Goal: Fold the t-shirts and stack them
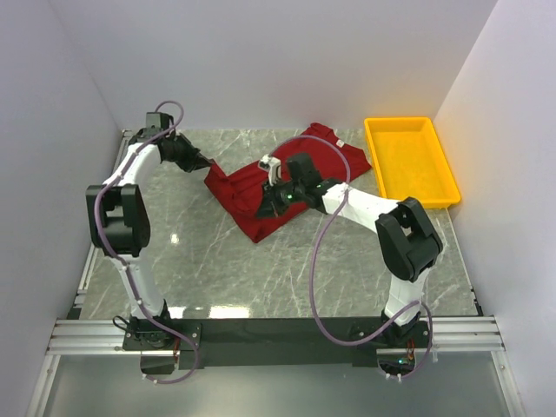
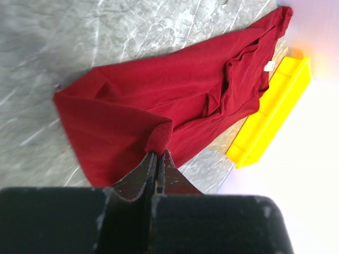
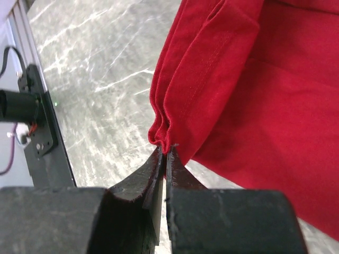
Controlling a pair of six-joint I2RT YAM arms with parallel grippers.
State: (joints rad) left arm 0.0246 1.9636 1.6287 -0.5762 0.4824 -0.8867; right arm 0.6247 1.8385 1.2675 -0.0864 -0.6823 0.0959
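Left arm [image 1: 137,167], right arm [image 1: 362,205] — jaws clamped (both)

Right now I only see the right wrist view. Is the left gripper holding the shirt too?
Observer: Yes, the left gripper is shut on a pinch of the shirt's edge.
Operator: Where's the tray?
Observer: The tray sits far right on the table, beside the shirt's far end.
Operator: Is the shirt flat?
Observer: No, it lies diagonally, with creases near the tray.
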